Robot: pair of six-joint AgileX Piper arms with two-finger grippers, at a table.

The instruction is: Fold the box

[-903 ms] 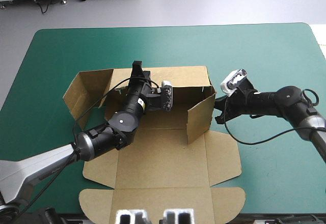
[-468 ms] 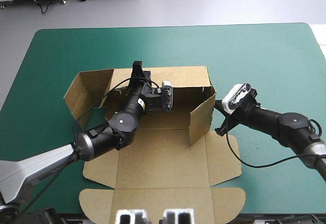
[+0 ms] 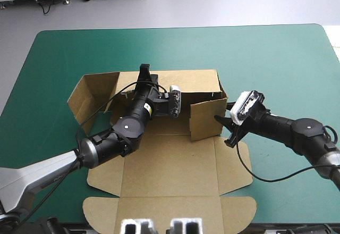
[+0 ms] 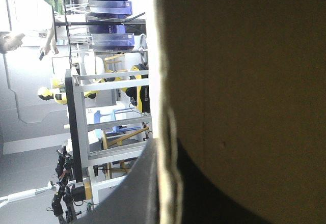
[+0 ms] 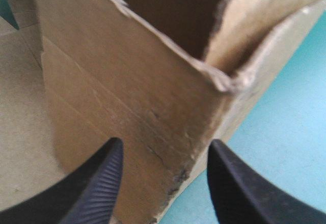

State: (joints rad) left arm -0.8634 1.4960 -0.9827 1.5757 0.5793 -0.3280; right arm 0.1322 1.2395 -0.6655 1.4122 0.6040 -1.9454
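From above, the brown box [image 3: 170, 162], a cut sheet of board half raised, is seen at the middle of the table with the teal-green cover [image 3: 276, 53]. Its rear wall [image 3: 191, 81] is upright, its front panels lie flat, and a side wall [image 3: 87, 93] at its left end splays outward. The left gripper [image 3: 144, 74], with two broad black fingers, is set on the top edge of the rear wall. The short flap [image 3: 206, 118] at the right end of that wall has been swung inward from its earlier slanting stance and now stands nearly parallel to the rear wall. The right gripper [image 3: 223, 131] has stayed close to the flap's outer corner.

In the left wrist view, the box [image 4: 244, 81] fills most of the field. The left gripper [image 4: 167, 152] is closed on the board, a finger on each face of its edge.

In the right wrist view, the fingers of the right gripper [image 5: 165, 145] are spread apart and hold nothing. The box's [image 5: 132, 96] folded corner stands just ahead of them (whether it is touched cannot be told).

The flap is judged nearly tucked. The flat right-hand panel [image 3: 232, 162] could be raised against it next.
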